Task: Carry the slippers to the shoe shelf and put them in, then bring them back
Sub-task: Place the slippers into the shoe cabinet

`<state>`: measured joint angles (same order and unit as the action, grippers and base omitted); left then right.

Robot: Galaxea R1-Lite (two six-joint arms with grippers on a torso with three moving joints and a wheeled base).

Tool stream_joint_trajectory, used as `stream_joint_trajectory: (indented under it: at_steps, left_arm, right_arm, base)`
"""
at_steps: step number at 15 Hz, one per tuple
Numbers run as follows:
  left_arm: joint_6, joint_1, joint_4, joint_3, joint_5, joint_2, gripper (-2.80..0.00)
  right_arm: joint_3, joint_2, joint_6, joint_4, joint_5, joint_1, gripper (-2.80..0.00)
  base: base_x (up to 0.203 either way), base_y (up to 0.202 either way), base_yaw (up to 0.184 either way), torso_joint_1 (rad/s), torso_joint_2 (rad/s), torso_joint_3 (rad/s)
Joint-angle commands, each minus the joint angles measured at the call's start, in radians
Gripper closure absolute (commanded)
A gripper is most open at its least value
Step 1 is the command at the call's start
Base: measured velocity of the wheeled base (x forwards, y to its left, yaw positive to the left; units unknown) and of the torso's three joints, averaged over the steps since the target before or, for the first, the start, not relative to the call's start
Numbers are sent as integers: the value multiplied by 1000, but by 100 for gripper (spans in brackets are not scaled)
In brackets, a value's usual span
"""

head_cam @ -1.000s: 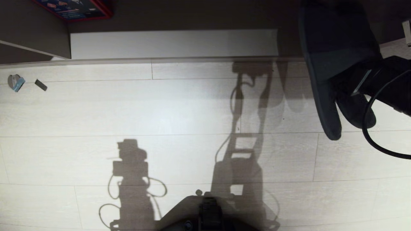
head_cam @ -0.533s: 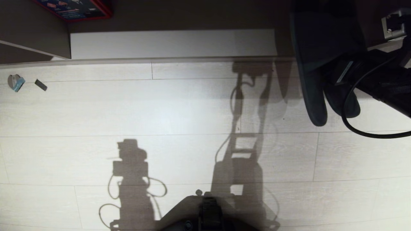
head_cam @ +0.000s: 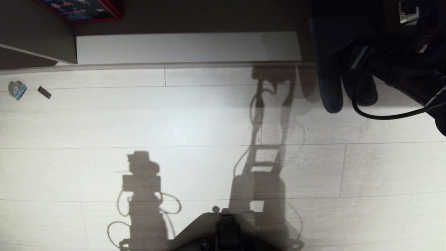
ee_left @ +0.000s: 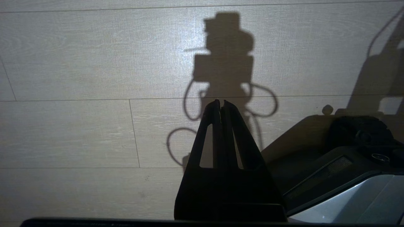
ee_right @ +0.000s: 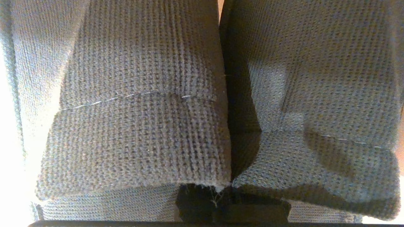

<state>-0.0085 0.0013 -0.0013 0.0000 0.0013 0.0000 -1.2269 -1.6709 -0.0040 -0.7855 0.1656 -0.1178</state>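
I take this for a home-like indoor room, perhaps a staged entryway: pale wood-look plank floor (head_cam: 174,118) running up to a low taupe laminate shoe shelf (head_cam: 41,38) with a pale base board (head_cam: 188,47), knitted grey slippers (ee_right: 142,126) of the house kind, and a red-edged printed board (head_cam: 82,9) at the far edge

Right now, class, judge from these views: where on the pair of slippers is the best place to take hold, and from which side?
At the wide straps, where the two slippers press side by side. One pinch across both inner strap edges, coming in from the open strap side, carries the pair together. The right gripper holds them this way, soles hanging toward the floor.
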Motion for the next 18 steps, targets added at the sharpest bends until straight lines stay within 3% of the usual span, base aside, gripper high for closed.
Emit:
stream_joint_trajectory:
  at_steps: [1, 7, 15, 18]
  left_arm:
    - [-1, 0, 0, 0, 0, 0, 0]
    - [-1, 0, 0, 0, 0, 0, 0]
    - [-2, 0, 0, 0, 0, 0, 0]
    - [-2, 0, 0, 0, 0, 0, 0]
  right_arm:
    - [-58, -60, -1, -5, -4, 0, 0]
    - [-297, -182, -6, 6, -19, 1, 0]
    - [-698, -359, -46, 155, -23, 5, 0]
    - [-727, -388, -48, 184, -20, 4, 0]
  base:
    - [0, 0, 0, 0, 0, 0]
    - [0, 0, 0, 0, 0, 0]
    - [0, 0, 0, 0, 0, 0]
    - [0, 0, 0, 0, 0, 0]
